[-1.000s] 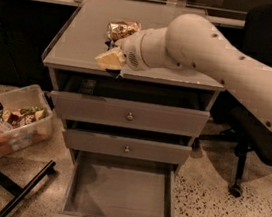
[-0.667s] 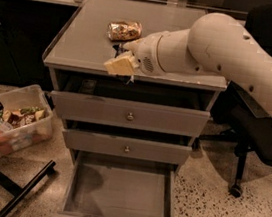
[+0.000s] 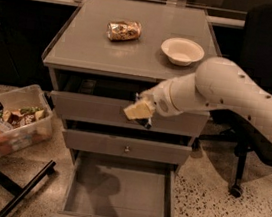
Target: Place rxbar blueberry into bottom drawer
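The cabinet's bottom drawer (image 3: 120,195) is pulled open, and its plain grey inside is bare. My gripper (image 3: 138,112) hangs in front of the top drawer's face, above the open drawer and a little right of its middle. It is shut on a small dark thing, the rxbar blueberry (image 3: 146,124). Only a dark edge of the bar shows under the pale gripper tip.
A gold can on its side and a white bowl (image 3: 182,50) sit on the cabinet top. The two upper drawers are closed. A clear bin of snacks (image 3: 13,126) and a black stand leg (image 3: 21,189) are on the floor at left. An office chair (image 3: 269,78) stands at right.
My arm has swung away from the cabinet top and down in front of the top drawer. The gold can and the bowl are now uncovered.
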